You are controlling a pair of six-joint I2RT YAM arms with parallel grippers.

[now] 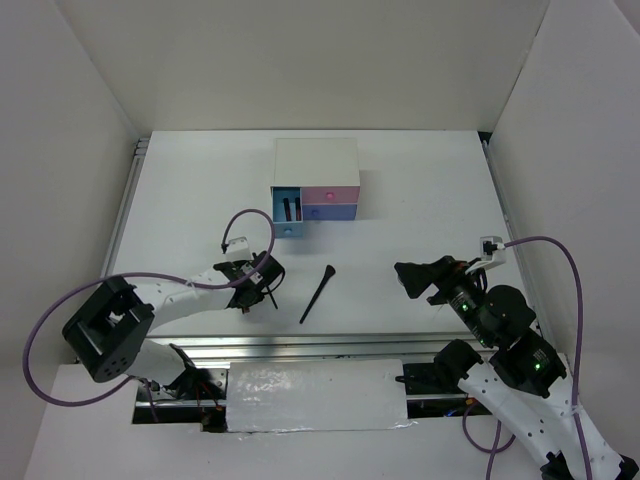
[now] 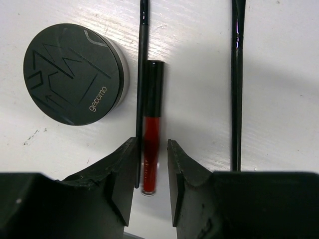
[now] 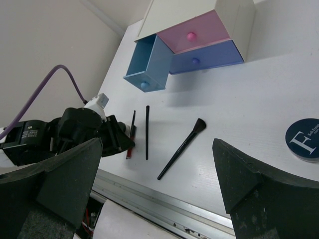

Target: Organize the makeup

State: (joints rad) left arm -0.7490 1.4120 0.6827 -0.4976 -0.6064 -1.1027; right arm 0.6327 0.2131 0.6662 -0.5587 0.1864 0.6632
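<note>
On the white-walled white table [image 1: 420,190], left pincer [image 2: 151,147] gapes round a red tube [image 2: 151,124], right pincer [image 3: 157,143] unclenched.

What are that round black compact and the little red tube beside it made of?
The compact looks like matte black plastic, possibly coated metal: its lid has a dull, even sheen with faint engraved lines. The red tube seems to be clear glossy plastic or glass holding red liquid, under a shiny black cap; light glints along it.
</note>
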